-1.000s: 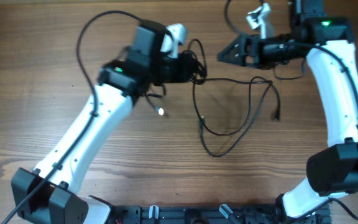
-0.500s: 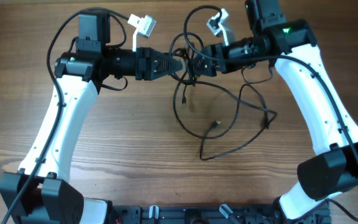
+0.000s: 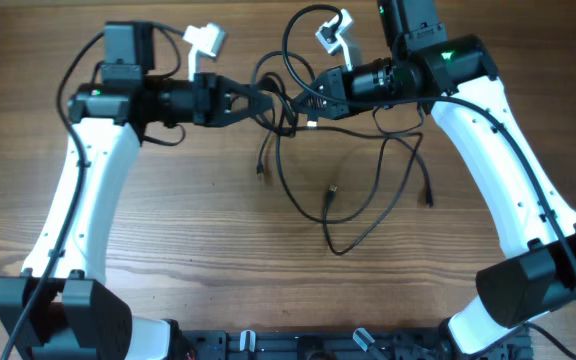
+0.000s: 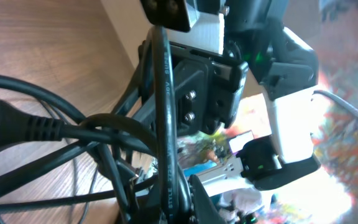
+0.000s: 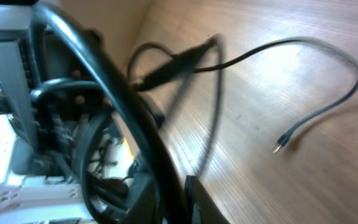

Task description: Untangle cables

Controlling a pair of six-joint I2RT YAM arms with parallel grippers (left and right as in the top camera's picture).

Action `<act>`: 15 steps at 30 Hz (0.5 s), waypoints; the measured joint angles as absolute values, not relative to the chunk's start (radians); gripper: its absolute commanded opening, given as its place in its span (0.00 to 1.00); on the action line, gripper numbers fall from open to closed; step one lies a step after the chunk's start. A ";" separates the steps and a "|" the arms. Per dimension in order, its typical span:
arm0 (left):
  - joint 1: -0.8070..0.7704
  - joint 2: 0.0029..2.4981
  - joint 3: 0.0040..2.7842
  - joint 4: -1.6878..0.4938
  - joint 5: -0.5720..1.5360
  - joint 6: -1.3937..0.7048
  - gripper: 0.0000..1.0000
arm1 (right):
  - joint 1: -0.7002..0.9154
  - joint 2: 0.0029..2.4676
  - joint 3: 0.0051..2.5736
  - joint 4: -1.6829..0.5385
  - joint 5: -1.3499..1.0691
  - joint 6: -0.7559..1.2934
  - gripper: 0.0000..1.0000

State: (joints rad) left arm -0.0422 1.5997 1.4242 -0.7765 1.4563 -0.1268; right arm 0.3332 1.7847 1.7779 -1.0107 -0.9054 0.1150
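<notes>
Black thin cables [image 3: 279, 165] looping over woodgrain table [image 3: 168, 250], left pincer [image 3: 272, 100] clamped on them, right pincer [image 3: 304, 104] state unclear

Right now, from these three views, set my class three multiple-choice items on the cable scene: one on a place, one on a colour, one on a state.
1. Where is the knot of the cables?
A. by the left arm's base
B. between the two grippers
C. by the right arm's base

2. What colour are the cables?
A. white
B. red
C. black

3. How is the left gripper?
A. shut on the cables
B. wide open
C. parked far from the cables

Key:
1 B: the overhead view shows the knot between the left gripper and the right gripper.
2 C: every strand is black against the wooden table.
3 A: its fingers are closed into the knot.
</notes>
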 measured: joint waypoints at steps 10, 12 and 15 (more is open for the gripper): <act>-0.030 1.600 1.424 -0.981 1.487 0.067 0.04 | 0.285 1.785 1.777 -0.836 -0.867 0.281 0.23; -0.042 1.600 1.424 -0.984 1.482 0.083 0.04 | 0.283 1.785 1.777 -0.836 -0.848 0.305 0.39; -0.042 1.600 1.424 -0.985 1.459 0.094 0.04 | 0.274 1.782 1.777 -0.854 -0.816 0.309 0.53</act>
State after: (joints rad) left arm -0.0422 1.5997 1.4242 -0.9852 1.4590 0.0944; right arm 0.2741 1.7817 1.7771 -0.8536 -0.8162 0.3088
